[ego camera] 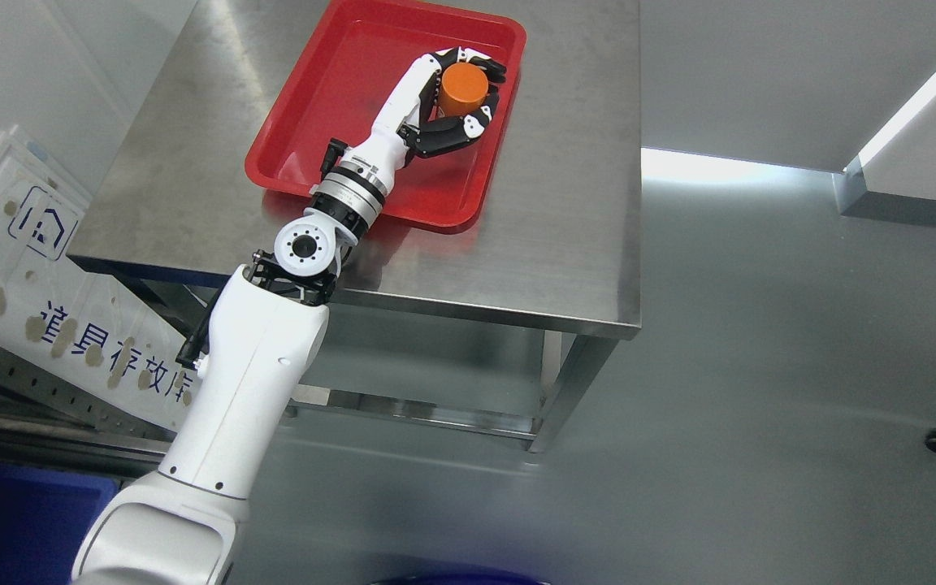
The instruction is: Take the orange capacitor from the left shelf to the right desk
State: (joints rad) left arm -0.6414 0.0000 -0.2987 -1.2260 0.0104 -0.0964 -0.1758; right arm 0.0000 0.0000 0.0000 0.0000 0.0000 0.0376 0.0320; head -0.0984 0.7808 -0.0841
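Note:
My left arm reaches from the lower left up across the steel desk (565, 244). Its hand (468, 93) is over the right part of the red tray (330, 122) and its black-and-white fingers (468, 128) are wrapped around the orange capacitor (463, 88), a short orange cylinder standing upright. I cannot tell whether the capacitor rests on the tray floor or hangs just above it. The right arm does not show.
A white sign board (45, 292) with blue characters leans at the left over a metal rack. A blue bin (21, 528) sits at the lower left corner. Grey floor spreads to the right of the desk, with a steel ledge (915, 187) at the far right.

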